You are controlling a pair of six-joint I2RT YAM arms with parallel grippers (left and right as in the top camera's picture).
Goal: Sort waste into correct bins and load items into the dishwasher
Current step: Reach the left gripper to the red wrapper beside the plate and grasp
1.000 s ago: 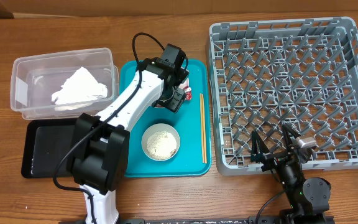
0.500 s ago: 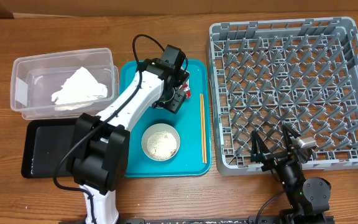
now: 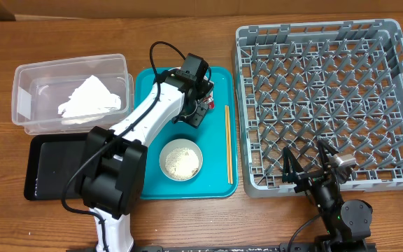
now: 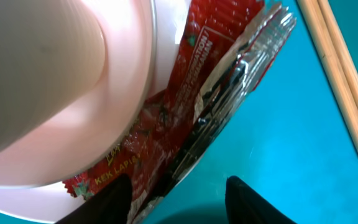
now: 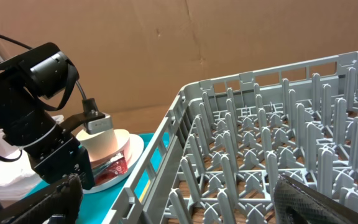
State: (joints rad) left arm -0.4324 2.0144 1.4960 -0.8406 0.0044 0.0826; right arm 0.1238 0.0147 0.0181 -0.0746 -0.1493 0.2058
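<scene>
In the left wrist view the red snack wrapper leans off the pink plate onto the teal tray, under the cream cup. My left gripper straddles the wrapper's lower edge. Its jaws stand apart, the left finger close against the foil. From overhead, the left gripper covers the plate, and a bit of wrapper shows. The chopsticks and a bowl holding rice crumbs lie on the tray. My right gripper hangs open over the dishwasher rack.
The clear tub at the left holds the crumpled napkin. The black tray lies below it. The grey rack fills the right side, its wall close to the teal tray. My left arm reaches across the tray.
The left jaws have narrowed around the wrapper's edge, and the left wrist has shifted slightly. The right arm has not moved.
</scene>
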